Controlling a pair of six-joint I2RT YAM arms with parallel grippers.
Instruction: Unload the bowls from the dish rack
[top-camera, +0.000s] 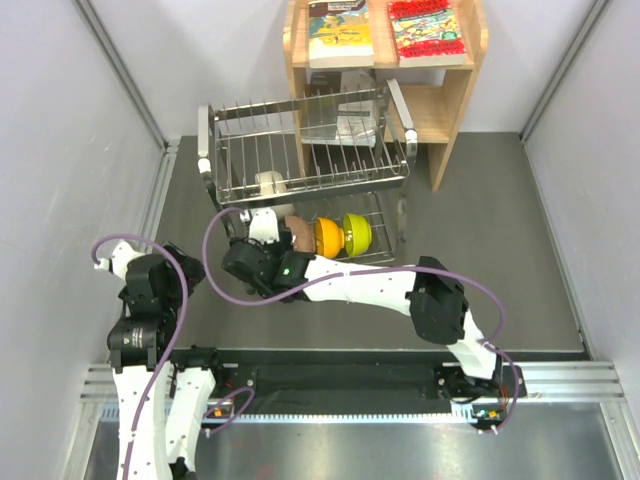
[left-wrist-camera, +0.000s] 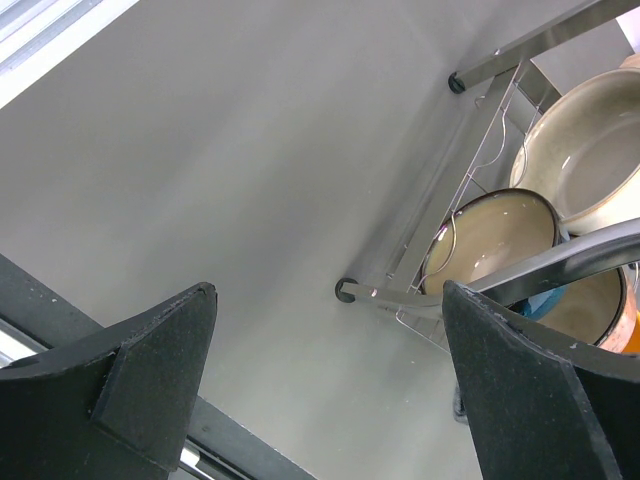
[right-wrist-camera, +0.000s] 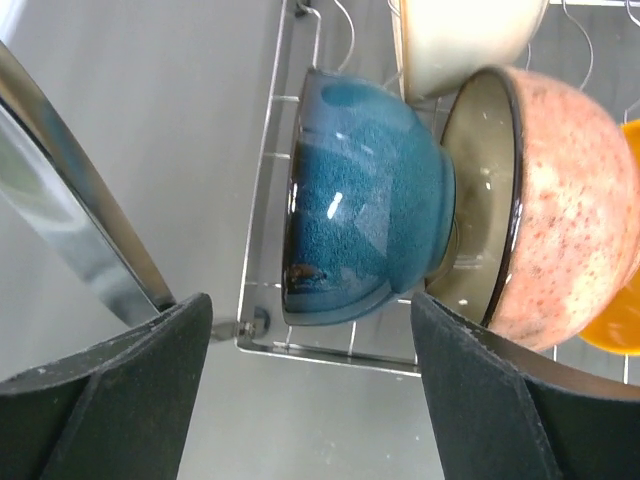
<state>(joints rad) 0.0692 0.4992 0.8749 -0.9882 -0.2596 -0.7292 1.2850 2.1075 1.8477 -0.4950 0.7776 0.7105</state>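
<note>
Teal glaze fills the gap just ahead of the right gripper (right-wrist-camera: 310, 305). Its jaws stand open, one finger on each side of the teal-blue bowl (right-wrist-camera: 360, 210), and I cannot tell whether either pad touches it. There are five bowls in all, every one in the single dish rack (top-camera: 300, 150).

- The pinkish-brown bowl (right-wrist-camera: 565, 200) nests against the teal one, beyond the right-hand finger.
- The cream-white bowl (right-wrist-camera: 465, 40) lies farther out past the jaws, cut off by the frame's top edge.
- The orange bowl (right-wrist-camera: 622, 320) shows only as a sliver at the side.
- The yellow-green bowl (top-camera: 357, 232) appears only from above.

From above, the right gripper hides the teal bowl.

The left gripper (left-wrist-camera: 328, 295) has its jaws spread wide on nothing, with bare grey table (left-wrist-camera: 250, 150) between them. The rack's corner lies beyond its right-hand finger.
</note>
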